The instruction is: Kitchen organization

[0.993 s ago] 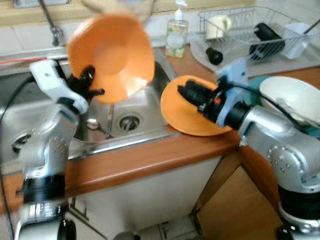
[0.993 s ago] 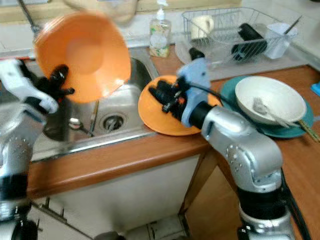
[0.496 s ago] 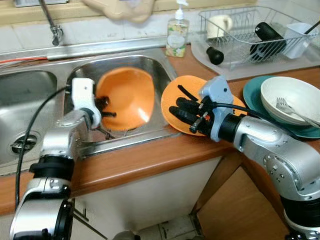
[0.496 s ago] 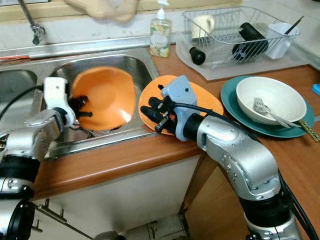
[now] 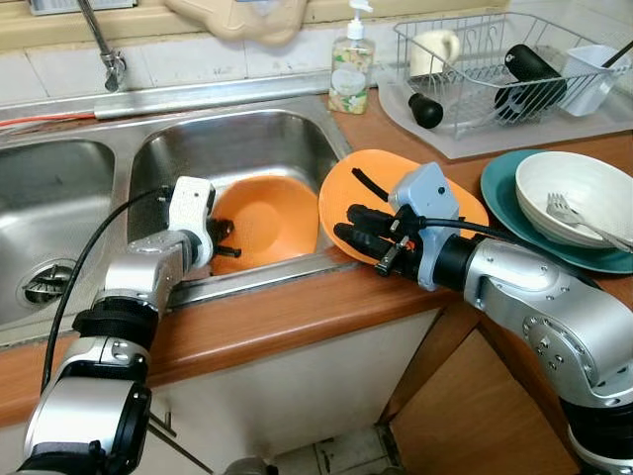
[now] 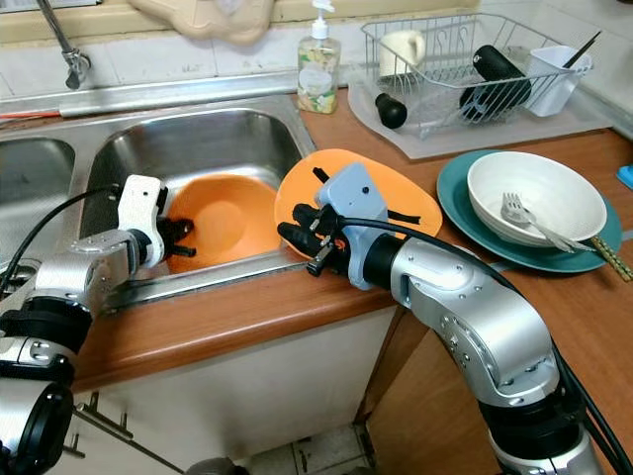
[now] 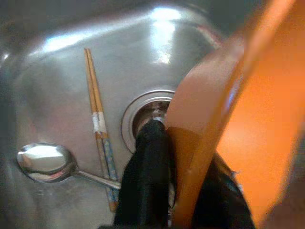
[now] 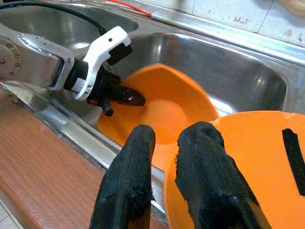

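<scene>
An orange bowl (image 5: 265, 220) lies tilted low in the right sink basin (image 5: 247, 139). My left gripper (image 5: 224, 237) is shut on its near rim, one black finger (image 7: 145, 181) outside the rim and the other inside. An orange plate (image 5: 396, 166) with black marks rests on the wooden counter and overhangs the basin's edge. At the plate's sink-side edge is my right gripper (image 5: 346, 230), with its two fingers (image 8: 128, 181) close together, both above the plate.
Chopsticks (image 7: 97, 119) and a spoon (image 7: 43, 160) lie by the drain. A soap bottle (image 5: 349, 69) and a dish rack (image 5: 495, 59) stand at the back. A white bowl (image 5: 579, 193) with a fork sits on a teal plate (image 5: 499, 178) to the right.
My left gripper has brought the orange bowl down from above the sink into the basin. My right gripper shifted a little and moved slightly lower near the plate's sink-side edge.
</scene>
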`<state>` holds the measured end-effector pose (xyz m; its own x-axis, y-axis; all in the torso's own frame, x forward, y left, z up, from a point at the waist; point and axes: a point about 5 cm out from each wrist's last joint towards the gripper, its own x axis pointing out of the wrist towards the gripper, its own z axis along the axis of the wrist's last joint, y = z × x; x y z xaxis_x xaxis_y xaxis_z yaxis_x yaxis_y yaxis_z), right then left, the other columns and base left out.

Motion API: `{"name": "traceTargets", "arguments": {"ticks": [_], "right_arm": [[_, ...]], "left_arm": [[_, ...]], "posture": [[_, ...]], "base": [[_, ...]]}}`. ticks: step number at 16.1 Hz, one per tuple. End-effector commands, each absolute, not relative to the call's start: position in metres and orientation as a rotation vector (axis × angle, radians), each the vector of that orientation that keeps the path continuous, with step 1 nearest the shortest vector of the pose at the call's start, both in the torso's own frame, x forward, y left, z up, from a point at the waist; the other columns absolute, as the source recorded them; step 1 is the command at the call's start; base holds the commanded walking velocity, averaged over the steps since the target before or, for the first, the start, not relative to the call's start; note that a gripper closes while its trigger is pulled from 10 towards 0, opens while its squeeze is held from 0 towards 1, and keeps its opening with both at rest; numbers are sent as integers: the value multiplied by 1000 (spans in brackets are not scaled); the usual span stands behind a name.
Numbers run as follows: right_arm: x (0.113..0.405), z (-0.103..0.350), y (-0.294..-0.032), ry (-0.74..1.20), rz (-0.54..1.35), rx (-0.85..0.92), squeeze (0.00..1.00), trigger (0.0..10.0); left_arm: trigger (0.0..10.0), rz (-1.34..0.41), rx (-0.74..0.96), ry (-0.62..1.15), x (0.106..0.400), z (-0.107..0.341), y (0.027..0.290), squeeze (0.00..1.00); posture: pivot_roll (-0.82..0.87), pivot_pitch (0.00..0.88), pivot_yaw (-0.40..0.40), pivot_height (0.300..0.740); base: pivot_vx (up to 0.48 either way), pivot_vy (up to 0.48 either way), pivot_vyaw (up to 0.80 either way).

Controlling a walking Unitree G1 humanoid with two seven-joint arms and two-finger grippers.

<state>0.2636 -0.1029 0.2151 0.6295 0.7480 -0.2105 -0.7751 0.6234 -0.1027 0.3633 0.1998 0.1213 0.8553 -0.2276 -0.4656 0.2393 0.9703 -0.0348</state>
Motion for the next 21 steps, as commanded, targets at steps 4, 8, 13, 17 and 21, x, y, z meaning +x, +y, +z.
{"name": "traceTargets", "arguments": {"ticks": [4, 8, 13, 17, 21], "right_arm": [[263, 214, -102, 159, 875, -205, 0, 10000], [275, 213, -113, 167, 721, -174, 0, 10000], [296, 207, -153, 231, 374, -29, 1000, 10000], [293, 204, -165, 276, 278, 34, 1000, 10000], [288, 195, -176, 358, 194, 64, 1000, 10000]], "left_arm": [[10000, -259, 48, 459, 369, 132, 200, 592], [10000, -264, 32, 315, 370, 145, 202, 906], [10000, -250, -48, 106, 364, 168, 208, 1000], [10000, -408, -165, 36, 351, 181, 187, 1000], [10000, -518, -469, 160, 349, 173, 152, 1000]], "posture": [[-42, 0, 67, 740], [-42, 0, 66, 740], [-41, 0, 65, 740], [-44, 0, 53, 740], [-58, 0, 61, 740]], "base": [[0, 0, 0], [0, 0, 0], [0, 0, 0], [0, 0, 0], [0, 0, 0]]}}
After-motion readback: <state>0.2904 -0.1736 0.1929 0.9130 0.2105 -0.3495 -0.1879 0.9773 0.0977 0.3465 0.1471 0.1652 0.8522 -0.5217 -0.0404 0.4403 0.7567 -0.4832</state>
